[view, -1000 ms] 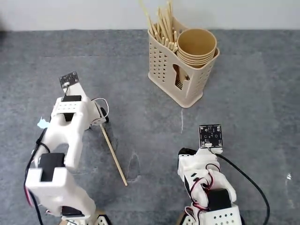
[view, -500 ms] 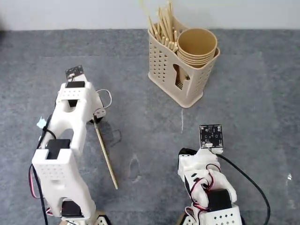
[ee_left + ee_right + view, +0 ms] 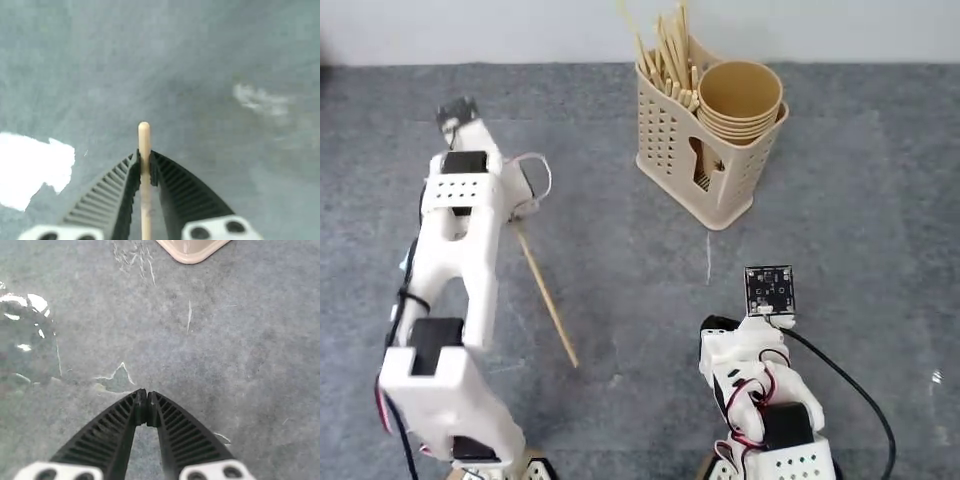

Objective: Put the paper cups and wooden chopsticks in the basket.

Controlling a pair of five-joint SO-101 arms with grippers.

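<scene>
A wooden chopstick (image 3: pixel 546 295) hangs slanted off the mat at the left, its upper end pinched in my left gripper (image 3: pixel 520 222). In the left wrist view the chopstick (image 3: pixel 144 165) sticks out between the black fingers (image 3: pixel 170 175), and my left gripper (image 3: pixel 144 160) is shut on it. The beige basket (image 3: pixel 670 150) stands at the back centre with several chopsticks (image 3: pixel 665 50) and a stack of paper cups (image 3: pixel 740 98) inside. My right gripper (image 3: pixel 146 407) is shut on nothing, low over the mat near the front. A corner of the basket (image 3: pixel 192 250) shows beyond it.
The grey mat (image 3: pixel 840 230) covers the table, with scuffed pale marks (image 3: pixel 117 380) near its middle. The right arm's body (image 3: pixel 760 400) sits folded at the front right. Open mat lies between the arms and the basket.
My left arm has lifted and carried the chopstick away from the front of the table, toward the back. The stick's free end swung along with it. The right arm stayed still.
</scene>
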